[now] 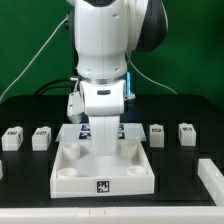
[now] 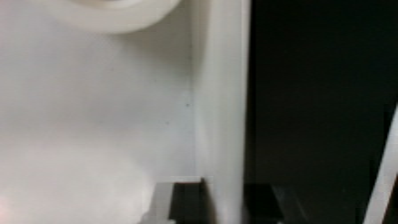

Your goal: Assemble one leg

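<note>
Across the black worktop (image 1: 28,172), four small legs stand in a row, two on either side of the white panel (image 1: 100,172). The leg (image 1: 157,133) nearest the panel on the exterior view's right stands free. The hand (image 1: 104,138) hangs low over the panel's far edge and is nearly closed. The leg is probably light, rigid and smooth, best pinched across its flat sides. The legs stand well apart, leaving room to approach.
</note>
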`<state>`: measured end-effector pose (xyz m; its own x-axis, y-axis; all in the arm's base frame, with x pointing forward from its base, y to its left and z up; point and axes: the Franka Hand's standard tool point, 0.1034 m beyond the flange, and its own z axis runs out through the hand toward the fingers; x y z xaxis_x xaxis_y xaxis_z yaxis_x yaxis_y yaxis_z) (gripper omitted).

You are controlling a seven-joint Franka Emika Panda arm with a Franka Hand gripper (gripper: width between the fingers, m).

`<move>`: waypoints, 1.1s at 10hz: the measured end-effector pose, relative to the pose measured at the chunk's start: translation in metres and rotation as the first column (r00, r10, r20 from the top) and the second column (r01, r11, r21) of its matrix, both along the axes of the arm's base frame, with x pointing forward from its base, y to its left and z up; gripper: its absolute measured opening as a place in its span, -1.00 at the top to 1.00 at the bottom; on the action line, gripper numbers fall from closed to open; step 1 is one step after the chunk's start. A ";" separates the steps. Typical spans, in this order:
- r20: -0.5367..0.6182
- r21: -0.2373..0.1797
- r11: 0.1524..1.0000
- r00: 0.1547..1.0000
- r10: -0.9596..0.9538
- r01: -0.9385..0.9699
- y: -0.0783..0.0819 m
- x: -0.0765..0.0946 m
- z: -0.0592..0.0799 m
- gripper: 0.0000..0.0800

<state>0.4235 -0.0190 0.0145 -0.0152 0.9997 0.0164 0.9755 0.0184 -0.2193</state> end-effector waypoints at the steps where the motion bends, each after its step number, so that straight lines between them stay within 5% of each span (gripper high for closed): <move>1: 0.001 0.000 1.000 1.000 0.000 0.000 0.000 0.000 0.000 0.81; 3: 0.008 -0.003 1.000 1.000 -0.010 0.010 0.005 0.007 0.001 0.81; 11: 0.060 0.036 0.998 0.997 -0.048 0.046 0.081 0.076 0.000 0.81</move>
<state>0.4992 0.0625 0.0146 0.0294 0.9982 0.0519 0.9870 -0.0208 -0.1593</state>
